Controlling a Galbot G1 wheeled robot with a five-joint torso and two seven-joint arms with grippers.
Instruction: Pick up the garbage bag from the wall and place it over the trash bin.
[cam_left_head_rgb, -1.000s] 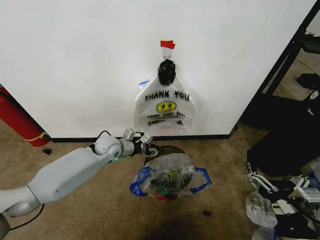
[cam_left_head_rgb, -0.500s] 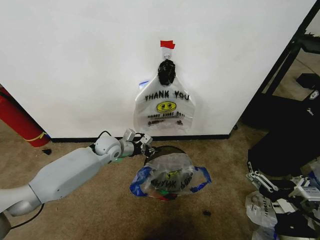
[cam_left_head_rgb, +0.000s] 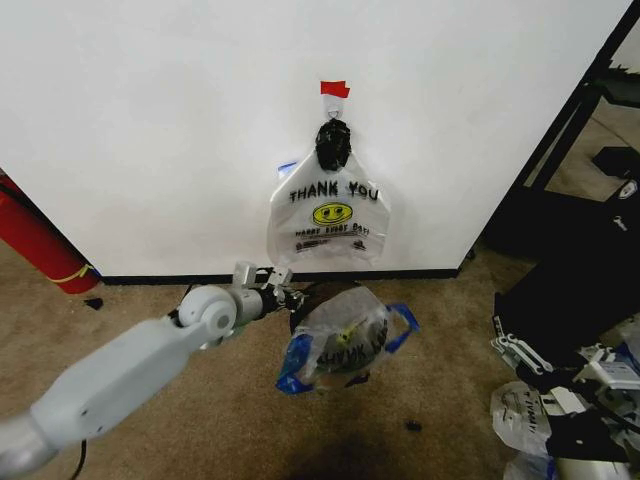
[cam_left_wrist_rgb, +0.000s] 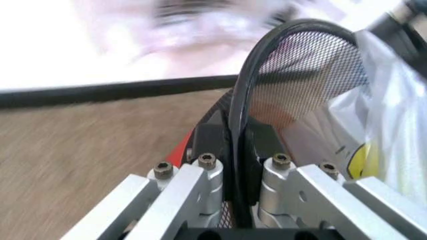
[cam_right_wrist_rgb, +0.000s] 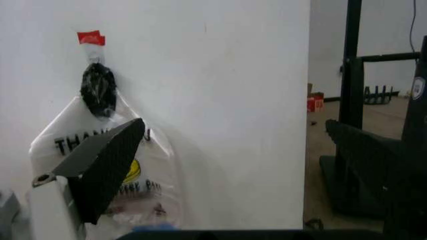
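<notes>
The garbage bag (cam_left_head_rgb: 345, 345), translucent with blue handles, is draped over the black wire-mesh trash bin (cam_left_head_rgb: 312, 293), which hangs tilted just in front of the white wall (cam_left_head_rgb: 150, 120). My left gripper (cam_left_head_rgb: 285, 298) is shut on the bin's black rim (cam_left_wrist_rgb: 267, 45), with the fingers (cam_left_wrist_rgb: 207, 137) pinching it from both sides. The wrist view shows the mesh, a bit of the red base (cam_left_wrist_rgb: 183, 150) and the bag (cam_left_wrist_rgb: 393, 110) beside it. One dark finger (cam_right_wrist_rgb: 100, 160) of my right gripper points at the wall.
A second "THANK YOU" smiley bag (cam_left_head_rgb: 330, 215) with a black knot hangs under red tape (cam_left_head_rgb: 335, 89). A red cylinder (cam_left_head_rgb: 35, 240) leans at the left. A black rack (cam_left_head_rgb: 580, 150) and a heap of bags and white parts (cam_left_head_rgb: 560, 400) crowd the right.
My left arm has risen. The bin and the bag on it have come up and tipped to the left, and the bag's blue handles have shifted.
</notes>
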